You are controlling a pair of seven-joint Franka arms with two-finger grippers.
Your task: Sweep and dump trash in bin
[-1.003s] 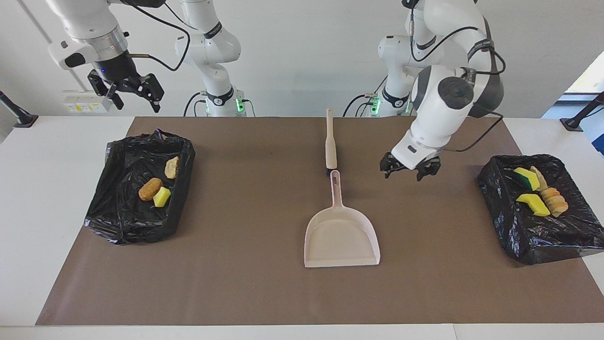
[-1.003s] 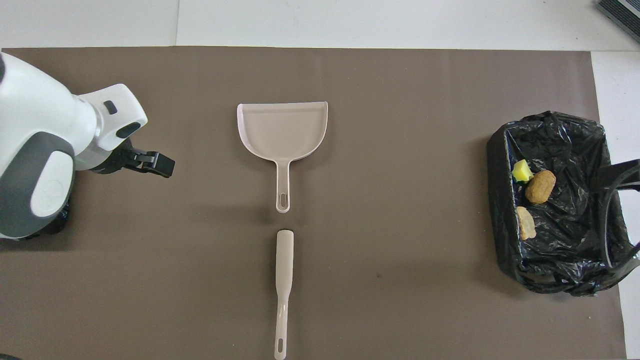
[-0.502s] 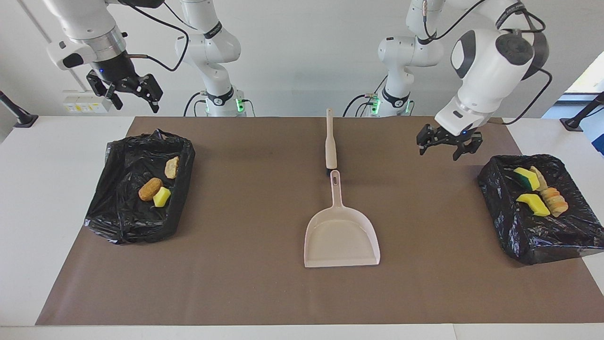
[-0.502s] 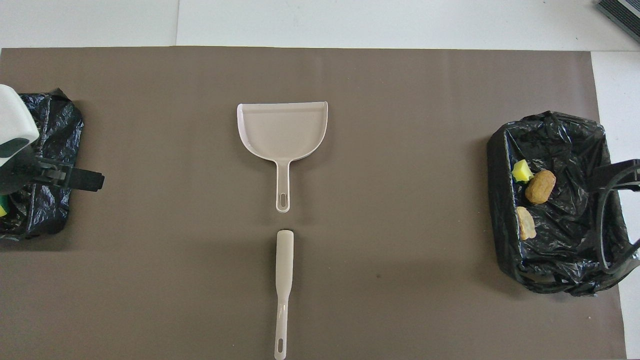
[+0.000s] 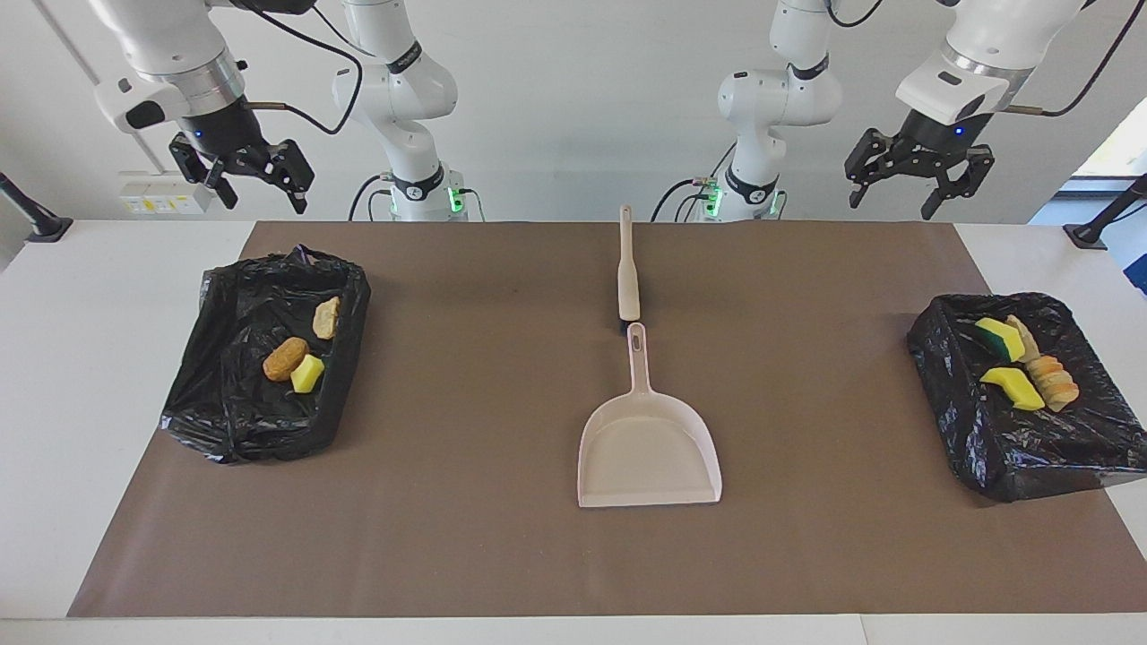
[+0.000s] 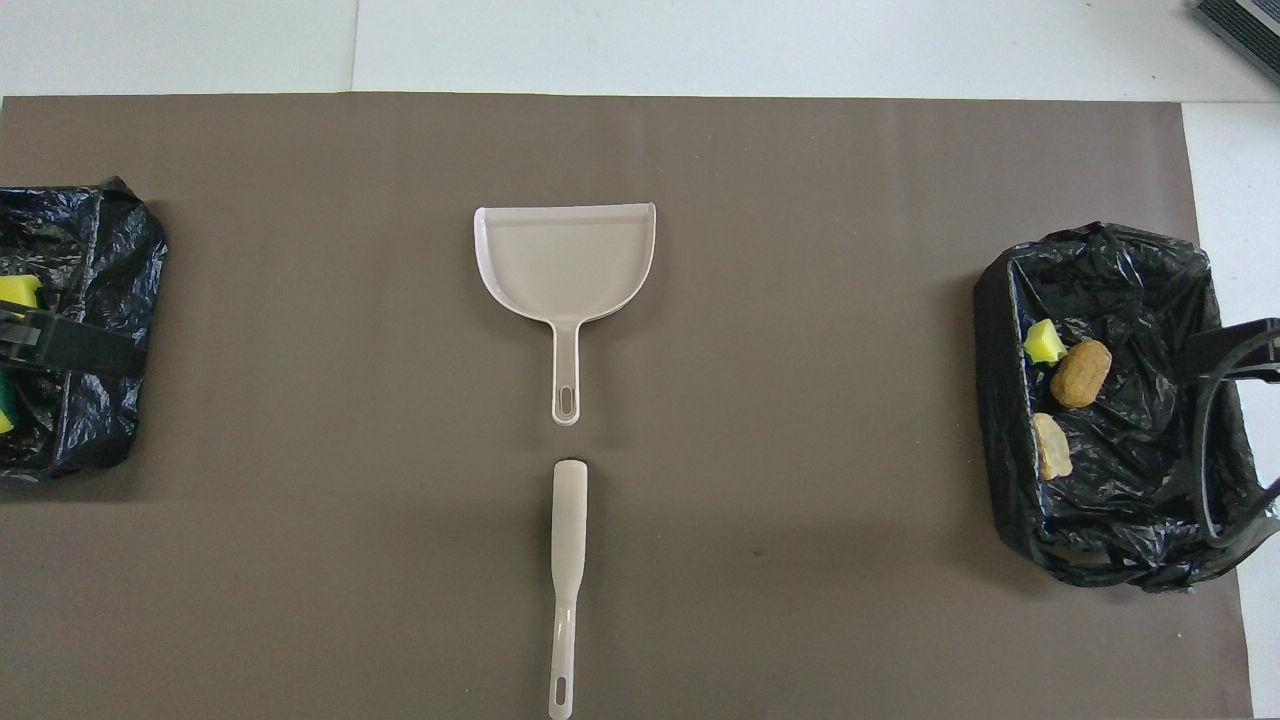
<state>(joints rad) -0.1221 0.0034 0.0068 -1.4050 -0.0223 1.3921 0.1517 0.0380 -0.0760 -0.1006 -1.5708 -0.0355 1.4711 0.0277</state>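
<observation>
Brown matting is carrying two black-bagged bins holding sponge-and-bread trash; left gripper and right gripper are hanging open, empty, above.

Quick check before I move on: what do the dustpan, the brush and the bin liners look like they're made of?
Dustpan: looks like rigid moulded plastic, beige, smooth with a slight sheen, thin raised rim.
Brush: same beige plastic on the handle, probably; the bristles barely show, so their material is unclear.
Bin liners: thin black plastic film, glossy and heavily crinkled, draped over the bins.
</observation>
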